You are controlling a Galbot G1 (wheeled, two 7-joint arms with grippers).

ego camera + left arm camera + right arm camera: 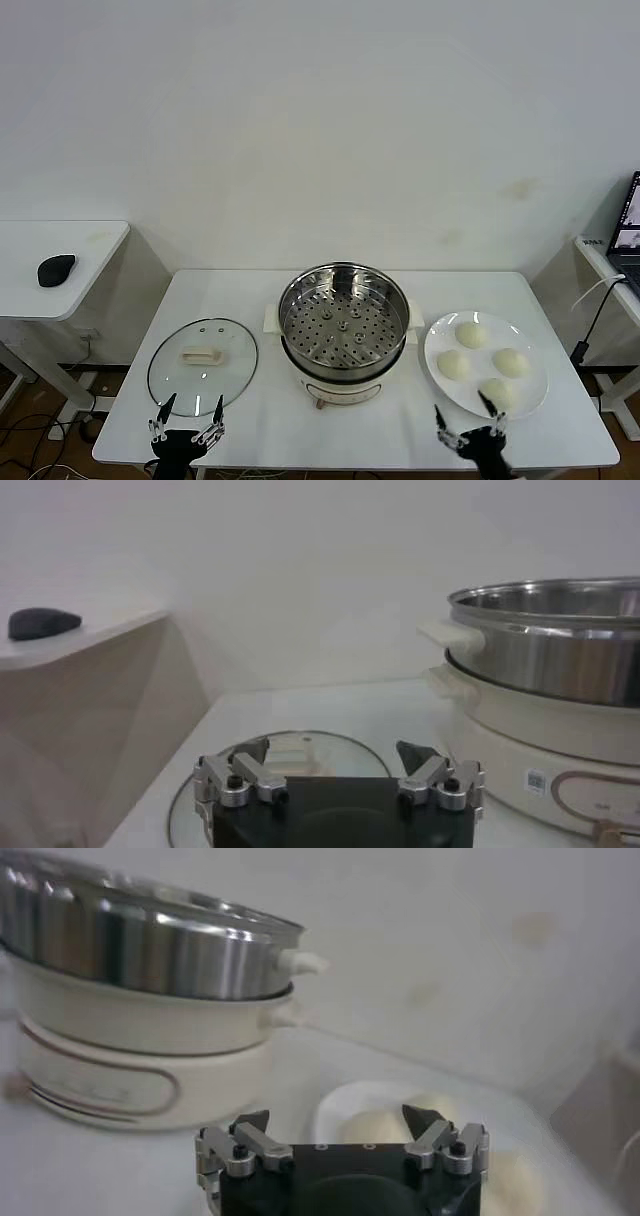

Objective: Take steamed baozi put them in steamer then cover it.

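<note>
The steamer (pixel 343 325) is shiny perforated steel on seemingly plastic white base, its cover (pixel 202 365) clear glass, metal-rimmed.

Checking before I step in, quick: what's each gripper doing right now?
Left gripper: open, empty, at the table's near edge by the cover.
Right gripper: open, empty, by the plate of steamed baozi.

Both grippers: black bodies, silver screw-fastened linkages, and dark pointed jaws.

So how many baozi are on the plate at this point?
4, all on the white plate right of the steamer: one at the back, one on the left, one on the right, one nearest the right gripper. None seem hidden.
</note>
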